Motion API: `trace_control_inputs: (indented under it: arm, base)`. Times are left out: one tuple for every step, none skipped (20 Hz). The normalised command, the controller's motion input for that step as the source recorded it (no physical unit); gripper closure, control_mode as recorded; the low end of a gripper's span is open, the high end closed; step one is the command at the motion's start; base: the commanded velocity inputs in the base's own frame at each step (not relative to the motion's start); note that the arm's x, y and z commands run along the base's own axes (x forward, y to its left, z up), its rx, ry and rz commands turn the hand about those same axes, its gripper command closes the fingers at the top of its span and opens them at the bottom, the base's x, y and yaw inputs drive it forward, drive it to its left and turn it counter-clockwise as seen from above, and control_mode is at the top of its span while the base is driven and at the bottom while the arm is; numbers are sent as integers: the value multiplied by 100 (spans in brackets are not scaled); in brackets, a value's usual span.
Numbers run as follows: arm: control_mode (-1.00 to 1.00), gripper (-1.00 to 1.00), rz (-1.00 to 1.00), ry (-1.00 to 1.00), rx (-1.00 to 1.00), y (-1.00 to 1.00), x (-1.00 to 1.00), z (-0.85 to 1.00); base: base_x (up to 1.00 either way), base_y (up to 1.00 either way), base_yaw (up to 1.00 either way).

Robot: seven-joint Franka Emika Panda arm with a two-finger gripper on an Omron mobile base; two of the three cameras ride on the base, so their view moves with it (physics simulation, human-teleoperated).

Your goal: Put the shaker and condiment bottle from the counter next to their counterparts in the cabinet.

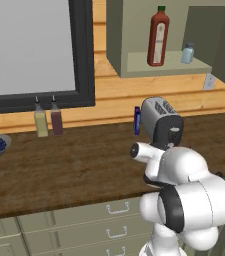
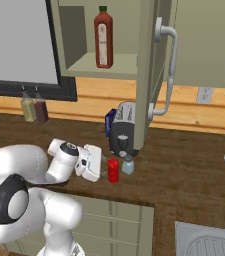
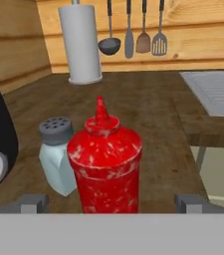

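The gripper (image 3: 111, 203) is spread wide, its tips flanking the red bottle (image 3: 105, 164) without touching it; the bottle stands upright on the bench (image 2: 184, 175), the shaker (image 3: 57, 155) just beside it, near the toaster (image 2: 123, 130)

My long dark brown wood-grain bench (image 2: 194, 175) carries a small bright red squeeze bottle (image 2: 113, 170) with a stubby pale blue shaker (image 2: 128, 164) just beside it, both near a black and silver toaster (image 2: 124, 131). Yellow and brown dispenser bottles (image 1: 49, 120) stand by the wall. The cabinet's flat shelf (image 1: 171, 64) holds a tall dark red green-capped bottle (image 1: 158, 37) and a second pale blue shaker (image 1: 187, 53).
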Motion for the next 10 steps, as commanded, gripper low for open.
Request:
trace_control_inputs:
  arm:
    - [-100,-100,0,0,-1,-28,0,-28]
    - [-100,-100,0,0,-2,-26,2,-26]
    - [-100,-100,0,0,-3,-24,4,-34]
    - [-100,-100,0,0,-3,-24,13,-39]
    - [-100,-100,0,-4,-5,-21,17,-46]
    - [-100,-100,0,-4,-7,-12,31,-51]
    - [-100,-100,0,-7,-7,-11,31,-51]
    - [-100,-100,0,-9,-7,-8,31,-51]
    - [-100,-100,0,-12,-9,-4,25,-54]
    - [-100,100,0,-10,-9,0,31,-46]
  base:
    - [0,0,0]
    - [0,0,0]
    - [0,0,0]
    - [0,0,0]
    - [0,0,0]
    - [0,0,0]
    - [0,0,0]
    - [0,0,0]
    - [0,0,0]
    - [0,0,0]
